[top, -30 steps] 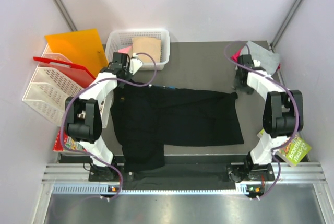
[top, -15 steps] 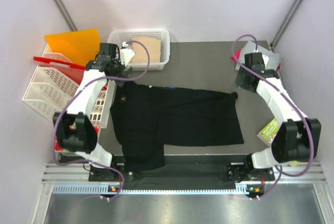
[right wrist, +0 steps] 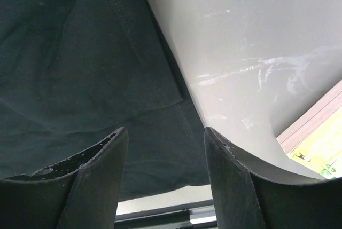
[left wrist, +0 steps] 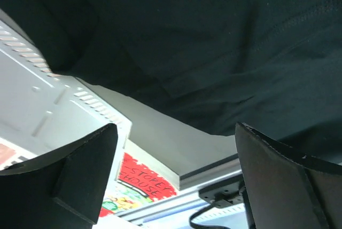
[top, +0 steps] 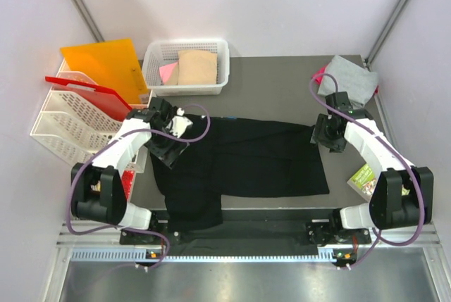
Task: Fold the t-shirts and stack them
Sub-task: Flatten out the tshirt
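The large black soft cloth t-shirt lies spread and creased on the dark grey matte worktop, reaching its near edge, placed as before. Both arms have swung back from the far side. The left gripper now hovers wide open and empty over the shirt's left edge. The right gripper hangs with jaws apart, holding nothing, above the right sleeve. Beyond, a white plastic mesh basket holds a folded tan t-shirt and a pink t-shirt. A grey t-shirt rests at the far right corner, between pale walls.
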{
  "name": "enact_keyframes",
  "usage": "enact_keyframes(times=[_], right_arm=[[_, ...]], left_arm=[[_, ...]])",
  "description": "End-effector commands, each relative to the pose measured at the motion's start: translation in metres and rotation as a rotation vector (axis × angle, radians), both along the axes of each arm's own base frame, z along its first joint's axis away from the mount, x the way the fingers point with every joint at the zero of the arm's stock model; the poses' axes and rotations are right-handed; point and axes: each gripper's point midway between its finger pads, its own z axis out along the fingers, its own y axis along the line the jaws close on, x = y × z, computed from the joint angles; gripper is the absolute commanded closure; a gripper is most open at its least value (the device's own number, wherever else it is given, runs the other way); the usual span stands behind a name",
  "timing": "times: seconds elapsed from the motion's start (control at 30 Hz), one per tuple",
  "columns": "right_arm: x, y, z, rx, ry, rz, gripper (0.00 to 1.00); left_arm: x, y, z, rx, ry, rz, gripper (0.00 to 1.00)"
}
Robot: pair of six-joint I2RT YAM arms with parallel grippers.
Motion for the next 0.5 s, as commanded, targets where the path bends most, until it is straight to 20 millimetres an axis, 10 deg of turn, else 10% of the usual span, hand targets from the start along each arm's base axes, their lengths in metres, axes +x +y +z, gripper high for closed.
enact_keyframes(times=[0.0,0.47], right_arm=[[0.004,0.009,0.008,0.029,-0.027,0.012,0.41],[0.012,0.010,0.006,0.029,-0.015,0.004,0.46]], left_arm=[[-0.003,-0.004,-0.007,-0.019,0.042,0.066,0.07],[-0.016,-0.005,-0.049,-0.003,0.217,0.123,0.30]])
